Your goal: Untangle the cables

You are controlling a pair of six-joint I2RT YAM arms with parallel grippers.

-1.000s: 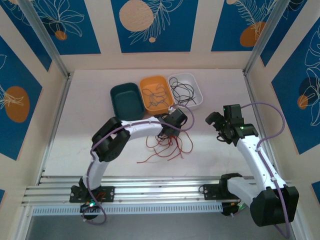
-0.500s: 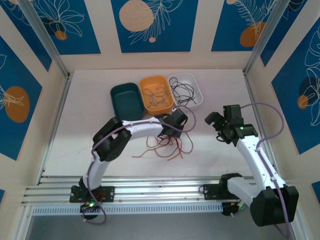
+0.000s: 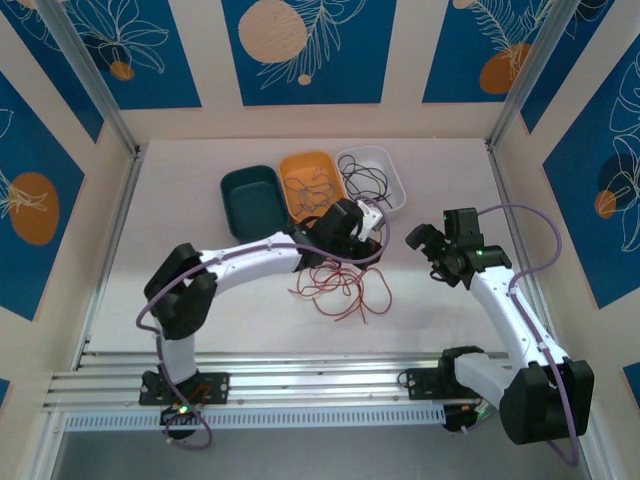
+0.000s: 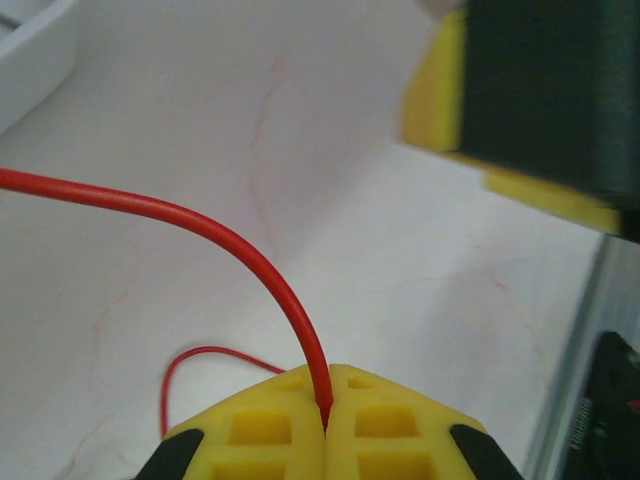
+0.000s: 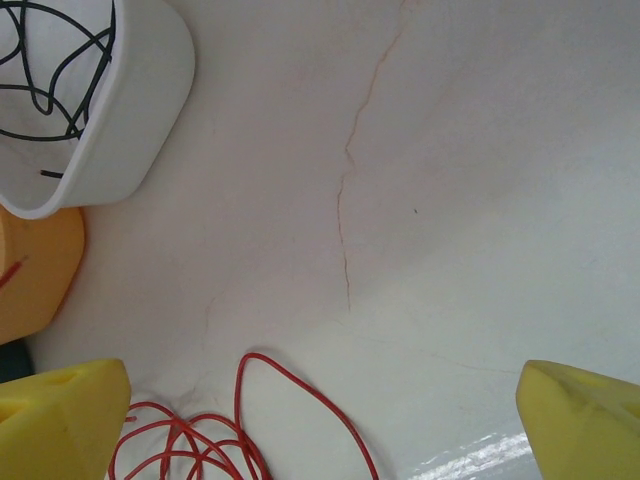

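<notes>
The cables (image 3: 340, 285) are a loose tangle of thin red wires on the white table, between the two arms. My left gripper (image 3: 360, 222) hangs just behind the tangle, near the white bin. In the left wrist view its yellow fingers (image 4: 260, 430) are pressed together on one red cable (image 4: 230, 240), which arcs up and away to the left. My right gripper (image 3: 420, 240) is to the right of the pile. Its yellow fingertips (image 5: 60, 420) stand wide apart with nothing between them, and red loops (image 5: 200, 440) lie near the left one.
Three bins stand in a row at the back: teal (image 3: 253, 200), orange (image 3: 312, 185) with thin wires in it, and white (image 3: 372, 178) holding black wires (image 5: 50, 70). An aluminium rail (image 3: 320, 385) runs along the near edge.
My left gripper has shut on a red cable and moved up and to the right, stretching out its arm. The red tangle has shifted slightly. The right arm has barely moved.
</notes>
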